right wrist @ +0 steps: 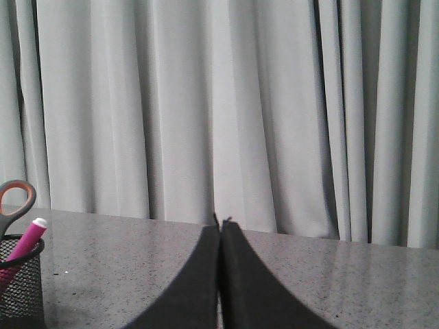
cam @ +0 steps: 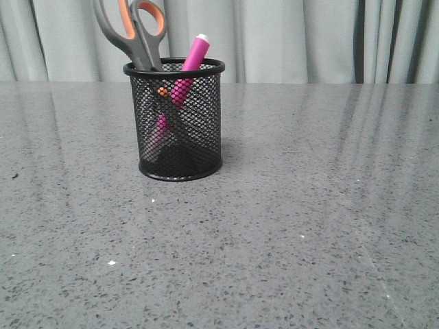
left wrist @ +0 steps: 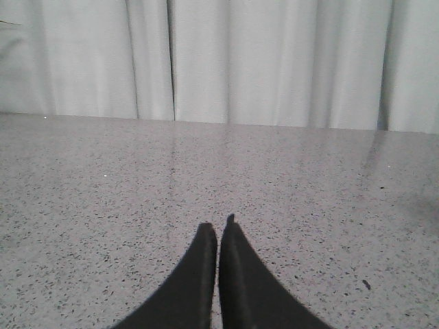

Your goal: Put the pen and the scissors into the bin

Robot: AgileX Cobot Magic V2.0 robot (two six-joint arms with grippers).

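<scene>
The black mesh bin (cam: 180,123) stands upright on the grey table, left of centre in the front view. Inside it the scissors (cam: 134,31) stand blades down, grey-and-orange handles above the rim. The magenta pen (cam: 189,65) leans beside them, its whitish cap up. The right wrist view catches the bin (right wrist: 19,284), the pen (right wrist: 27,240) and a scissors handle (right wrist: 15,202) at its edge. My left gripper (left wrist: 218,228) is shut over bare table, holding nothing. My right gripper (right wrist: 220,224) is shut too, empty, well apart from the bin. Neither arm appears in the front view.
A speckled grey table (cam: 302,226) stretches around the bin. Pale curtains (cam: 295,38) hang along its far edge.
</scene>
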